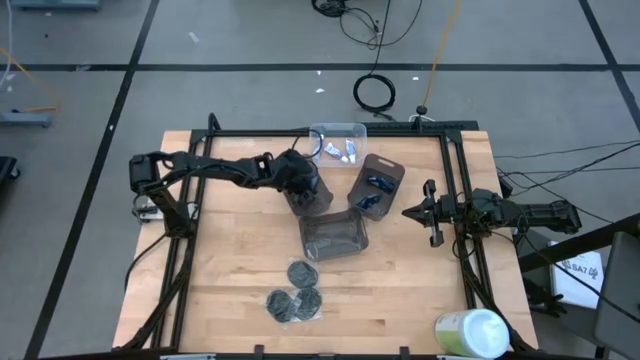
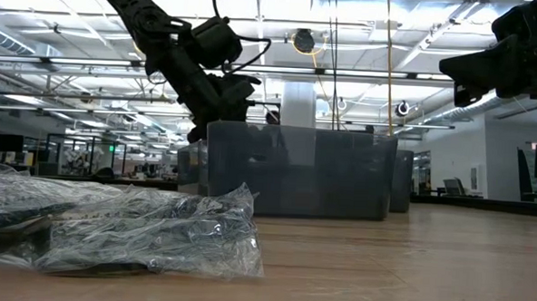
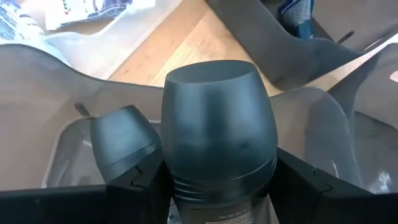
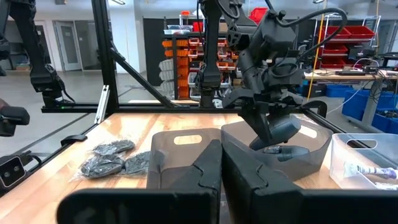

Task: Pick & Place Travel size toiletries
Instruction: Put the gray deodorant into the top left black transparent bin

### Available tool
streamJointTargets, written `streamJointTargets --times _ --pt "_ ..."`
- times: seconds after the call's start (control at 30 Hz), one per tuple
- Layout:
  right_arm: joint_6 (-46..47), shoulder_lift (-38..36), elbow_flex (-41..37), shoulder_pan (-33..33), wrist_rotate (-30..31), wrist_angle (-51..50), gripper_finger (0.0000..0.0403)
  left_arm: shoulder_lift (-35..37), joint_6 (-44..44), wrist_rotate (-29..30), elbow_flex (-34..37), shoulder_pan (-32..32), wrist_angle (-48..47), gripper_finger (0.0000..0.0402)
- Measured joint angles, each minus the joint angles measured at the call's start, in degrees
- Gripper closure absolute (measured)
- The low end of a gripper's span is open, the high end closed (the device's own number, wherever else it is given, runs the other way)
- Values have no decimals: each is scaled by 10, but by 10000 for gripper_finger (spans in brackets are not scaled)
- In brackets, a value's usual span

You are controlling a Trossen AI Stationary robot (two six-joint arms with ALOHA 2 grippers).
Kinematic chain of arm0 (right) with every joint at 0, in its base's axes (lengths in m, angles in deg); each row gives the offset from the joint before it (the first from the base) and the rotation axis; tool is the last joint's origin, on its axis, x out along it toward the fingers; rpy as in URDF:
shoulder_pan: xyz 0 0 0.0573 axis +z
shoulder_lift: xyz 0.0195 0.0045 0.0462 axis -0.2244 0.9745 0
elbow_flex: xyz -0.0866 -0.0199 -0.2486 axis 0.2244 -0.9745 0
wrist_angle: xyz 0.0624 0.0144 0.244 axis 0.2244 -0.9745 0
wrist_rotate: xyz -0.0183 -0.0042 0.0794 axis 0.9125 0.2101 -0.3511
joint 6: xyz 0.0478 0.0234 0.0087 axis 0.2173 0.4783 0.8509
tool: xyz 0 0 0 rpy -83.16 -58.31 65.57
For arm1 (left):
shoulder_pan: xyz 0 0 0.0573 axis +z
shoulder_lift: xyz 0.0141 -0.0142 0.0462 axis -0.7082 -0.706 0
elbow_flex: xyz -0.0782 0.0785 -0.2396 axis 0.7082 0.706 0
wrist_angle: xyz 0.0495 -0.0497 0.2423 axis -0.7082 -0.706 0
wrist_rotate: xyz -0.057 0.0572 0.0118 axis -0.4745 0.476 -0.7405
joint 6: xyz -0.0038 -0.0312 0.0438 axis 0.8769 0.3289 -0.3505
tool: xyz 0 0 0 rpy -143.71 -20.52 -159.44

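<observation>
My left gripper [image 1: 305, 192] reaches down into a smoky-grey tray [image 1: 318, 204] at mid-table and is shut on a grey-blue oval stick [image 3: 217, 130]. A second stick [image 3: 121, 142] lies on its side on that tray's floor, beside the held one. White tubes [image 1: 345, 150] lie in a clear tray [image 1: 338, 132] at the far edge. Dark-blue mini bottles [image 1: 376, 184] lie in another grey tray [image 1: 392, 170]. Dark-grey discs in clear bags [image 1: 295, 297] rest flat on the table near the front. My right gripper [image 1: 430, 212] hovers shut above the table's right side. My left gripper pinches the stick between its two fingers [image 3: 144, 186], on the body just below the cap [image 3: 217, 186], one finger on each side. It comes slanting from above. The stick [image 4: 281, 130] hangs tilted, cap end up, inside the tray's walls, above the lying stick [image 4: 283, 150].
An empty smoky-grey tray [image 1: 333, 236] stands just in front of the one I work in. A big pale-green-and-white container [image 1: 470, 334] lies at the near right corner. A black frame [image 1: 300, 133] borders the table. Bare wood [image 1: 420, 280] lies right of the discs.
</observation>
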Motion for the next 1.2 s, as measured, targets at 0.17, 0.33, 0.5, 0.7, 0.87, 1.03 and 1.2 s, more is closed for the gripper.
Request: streamJointTargets --times 0.17,0.33,0.5,0.7,0.87,1.03,1.2 --pt "0 0 0 0 0 0 398 0 9 -14 0 0 0 179" --pt "0 0 0 0 0 0 398 0 8 -14 0 -5 -4 165" --pt "0 0 0 0 0 0 399 0 -1 -15 0 -12 -4 180" --pt "0 0 0 0 0 0 399 0 -2 -15 0 -13 -4 179" --pt "0 0 0 0 0 0 399 3 18 -24 0 -11 -4 161" --pt "0 0 0 0 0 0 399 22 54 -48 0 -2 -11 135" --pt "0 0 0 0 0 0 399 44 58 -44 0 2 -43 101"
